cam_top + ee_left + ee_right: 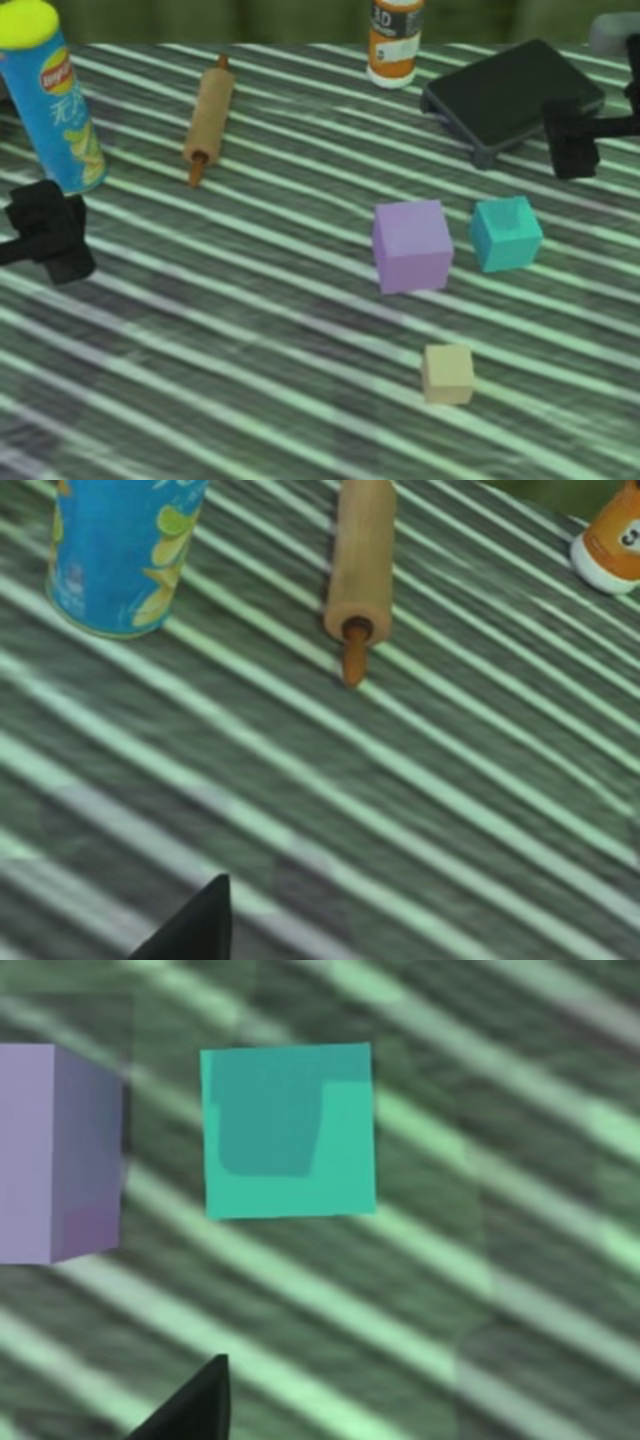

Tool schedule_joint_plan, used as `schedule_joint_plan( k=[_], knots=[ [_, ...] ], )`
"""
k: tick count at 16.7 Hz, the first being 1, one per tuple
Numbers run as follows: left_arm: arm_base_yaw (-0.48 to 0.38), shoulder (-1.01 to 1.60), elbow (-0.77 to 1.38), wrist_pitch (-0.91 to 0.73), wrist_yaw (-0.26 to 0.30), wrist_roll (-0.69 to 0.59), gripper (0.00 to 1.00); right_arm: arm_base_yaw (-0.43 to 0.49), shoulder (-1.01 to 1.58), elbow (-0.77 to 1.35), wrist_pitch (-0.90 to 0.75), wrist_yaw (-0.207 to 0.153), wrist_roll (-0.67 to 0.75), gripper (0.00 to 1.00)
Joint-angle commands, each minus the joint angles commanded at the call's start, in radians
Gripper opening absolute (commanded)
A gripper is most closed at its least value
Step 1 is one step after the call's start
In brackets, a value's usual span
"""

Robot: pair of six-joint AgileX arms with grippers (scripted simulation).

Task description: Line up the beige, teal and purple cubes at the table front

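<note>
The lilac-purple cube stands right of the table's middle, with the teal cube a short gap to its right. Nearer the table front, below that gap, sits the small beige cube. My right gripper hovers behind the teal cube, by the black slab, holding nothing. The right wrist view looks down on the teal cube and the purple cube, with one dark fingertip showing alone. My left gripper is parked at the left edge, empty, and a single fingertip shows in its wrist view.
A blue chips can stands at the back left beside my left gripper. A wooden rolling pin lies at the back left, right of the can. An orange bottle and a black flat slab are at the back right. Striped tabletop fills the front left.
</note>
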Motion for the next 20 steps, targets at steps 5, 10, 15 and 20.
schedule_joint_plan(
  k=[5,10,15,20],
  knots=[
    [0.169,-0.401,-0.372,0.256,0.014,0.252,1.00,0.057,0.388,0.338,-0.219,-0.001,0.028,1.00],
    [0.259,-0.641,-0.571,0.418,0.027,0.418,1.00,0.090,0.601,0.555,-0.333,-0.001,0.044,1.00],
    [0.270,-0.671,-0.592,0.439,0.029,0.440,1.00,0.094,0.627,0.579,-0.345,-0.001,0.046,1.00],
    [0.270,-0.671,-0.592,0.439,0.029,0.440,1.00,0.091,0.638,0.545,-0.305,-0.001,0.044,1.00]
  ],
)
